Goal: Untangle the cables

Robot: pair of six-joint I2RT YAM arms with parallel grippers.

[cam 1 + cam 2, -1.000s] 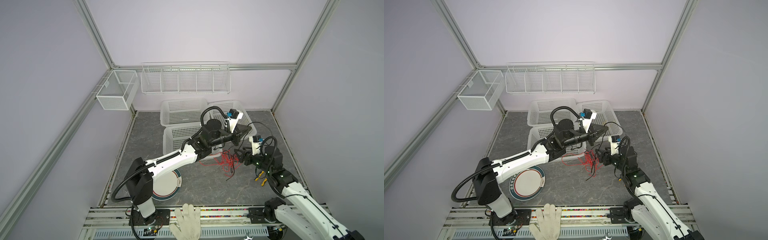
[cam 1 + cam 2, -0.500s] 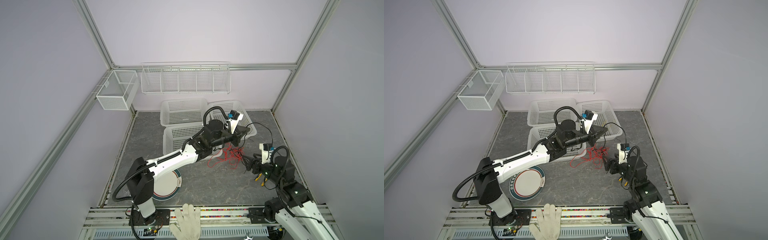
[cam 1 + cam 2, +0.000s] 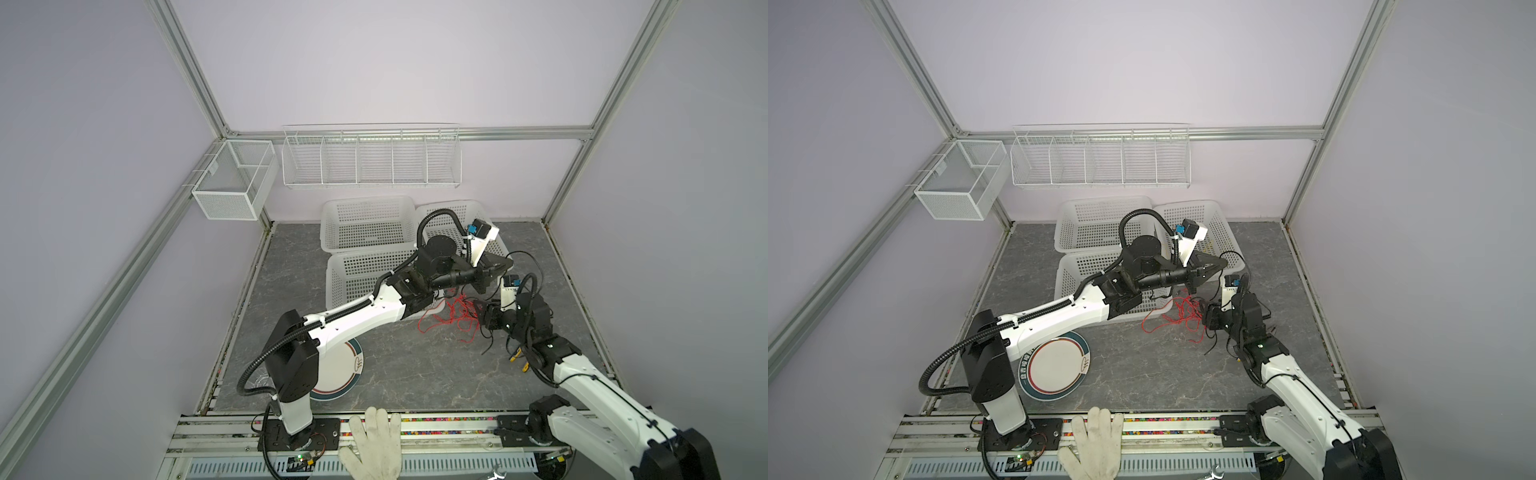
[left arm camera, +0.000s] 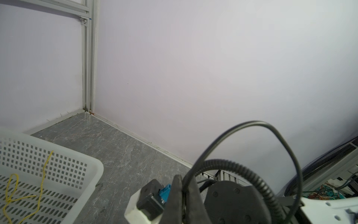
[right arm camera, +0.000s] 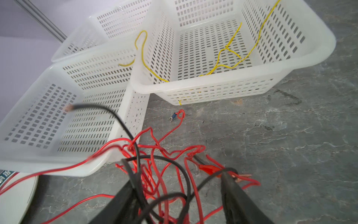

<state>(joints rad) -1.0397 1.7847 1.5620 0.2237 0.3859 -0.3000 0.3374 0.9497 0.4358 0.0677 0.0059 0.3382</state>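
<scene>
Cables (image 5: 155, 164): thin red and black wires knotted into one loose heap on the table (image 3: 415, 374), just beside the corner of the nearest basket (image 3: 353, 282). Yellow cable (image 5: 228, 50): apart from the heap, lying inside the far basket (image 5: 222, 80), one loop hanging over the rim toward the neighbouring basket. Handling, as judged: feather-light, limp, too soft to keep a shape; smooth insulation, probably slippery under a narrow pinch; prone to dragging the whole knot along when one strand is pulled. Best hold, as judged: a free end or the red clip (image 5: 209, 167) at the edge of the heap, bulkier and firmer than bare wire. Right gripper (image 5: 176, 180): lowered astride the heap, fingers spread wide, black and red strands running between them, nothing visibly pinched. Left gripper (image 3: 507, 266): raised above the table near the far basket's corner, fingers (image 4: 177, 194) pressed together; anything caught between them not discernible. Surface: flat grey marble-pattern top, smooth, likely offering little friction against sliding wire. Room: lilac walls inside an aluminium frame; wire rack (image 3: 370, 158) and mesh box (image 3: 232, 183) mounted high at the back; plate (image 3: 1054, 365) near the left arm's base; white glove (image 3: 374, 444) at the front rail.
</scene>
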